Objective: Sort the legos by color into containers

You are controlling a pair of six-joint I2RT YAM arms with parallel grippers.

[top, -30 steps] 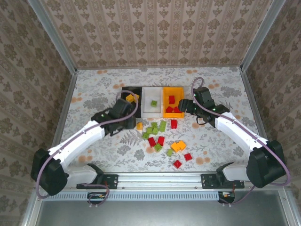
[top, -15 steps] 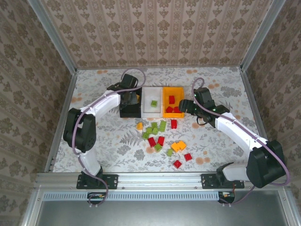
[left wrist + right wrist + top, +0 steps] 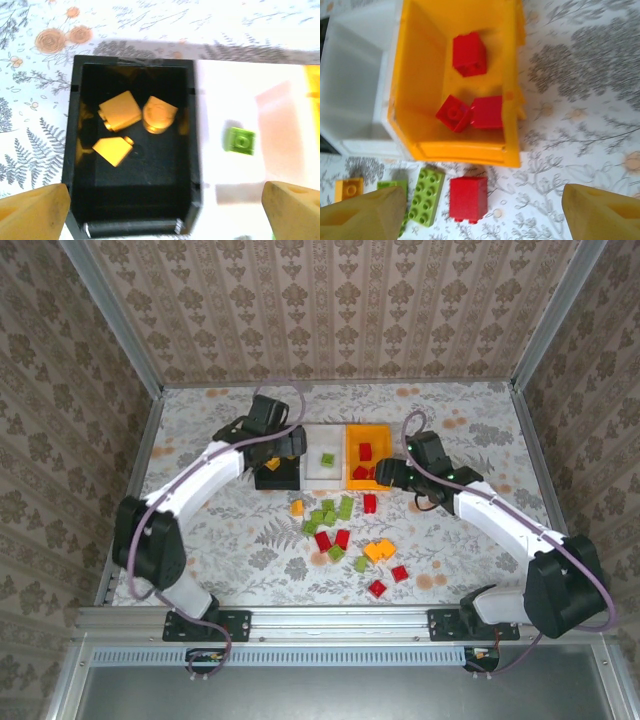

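red brick (image 3: 468,198) — lies ahead between spread, empty right fingers (image 3: 365,215), beside orange bin (image 3: 465,152) (left fingers (image 3: 30,210) spread too)

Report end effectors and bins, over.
Left end effector open above black plastic bin, three orange-yellow plastic bricks inside. Right end effector open, empty, near orange plastic bin holding three red bricks. Loose red brick beside orange bin.

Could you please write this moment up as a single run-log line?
left gripper: open over black rectangular plastic bin, three orange-yellow bricks inside | right gripper: open near red plastic brick outside orange plastic bin
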